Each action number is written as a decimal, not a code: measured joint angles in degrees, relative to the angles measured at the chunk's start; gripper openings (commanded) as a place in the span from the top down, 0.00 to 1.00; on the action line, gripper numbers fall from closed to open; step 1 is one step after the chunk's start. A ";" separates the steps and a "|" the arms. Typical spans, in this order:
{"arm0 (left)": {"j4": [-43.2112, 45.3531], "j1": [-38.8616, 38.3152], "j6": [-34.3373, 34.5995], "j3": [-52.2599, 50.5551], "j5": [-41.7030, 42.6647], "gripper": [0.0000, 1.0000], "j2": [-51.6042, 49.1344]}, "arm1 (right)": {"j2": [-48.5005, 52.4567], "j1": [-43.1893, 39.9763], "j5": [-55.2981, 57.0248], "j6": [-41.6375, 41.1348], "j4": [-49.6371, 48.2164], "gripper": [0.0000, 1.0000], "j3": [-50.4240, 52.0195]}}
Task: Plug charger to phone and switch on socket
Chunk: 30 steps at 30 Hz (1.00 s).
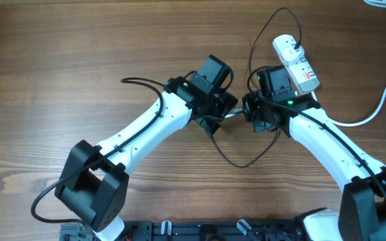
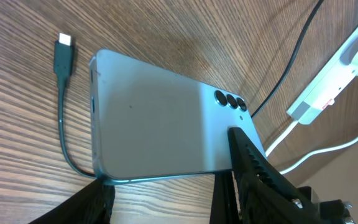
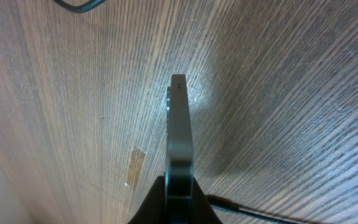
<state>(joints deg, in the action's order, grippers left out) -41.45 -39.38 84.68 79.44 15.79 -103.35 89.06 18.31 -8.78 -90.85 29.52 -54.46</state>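
Note:
The phone (image 2: pixel 154 118) shows its pale back and three dark lenses, lifted a little off the wooden table. My left gripper (image 2: pixel 169 158) is part open across its width near one end, one finger at each long edge. My right gripper (image 3: pixel 180 183) is shut on the phone (image 3: pixel 179 124), pinching its thin faces, seen edge-on. In the overhead view both grippers meet at the phone (image 1: pixel 233 114). The charger plug tip (image 2: pixel 65 43) lies free on the table beside the phone's far end, its black cable (image 1: pixel 243 161) looping toward the socket (image 1: pixel 297 63).
The socket's thick white cord (image 1: pixel 380 100) runs off the right table edge. The socket (image 2: pixel 340 74) lies just right of the phone. A small tape patch (image 3: pixel 135 165) is stuck to the wood. Both arm bases stand at the front edge.

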 measured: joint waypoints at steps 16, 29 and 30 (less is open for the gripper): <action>-5.79 -1.92 -25.66 -0.13 -9.01 0.01 -0.70 | 0.00 0.04 4.11 28.04 -2.12 0.95 0.00; -4.44 -1.92 -69.18 -0.22 -10.47 0.01 -0.28 | 0.00 0.04 2.60 37.73 -2.64 0.96 0.00; -4.02 -1.92 -69.68 -0.24 -10.47 0.02 0.07 | 0.00 0.04 2.29 36.74 -2.84 0.96 0.00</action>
<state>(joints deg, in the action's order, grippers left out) -45.47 -41.30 15.00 79.20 5.32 -103.28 89.06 18.35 -6.48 -54.11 26.68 -54.46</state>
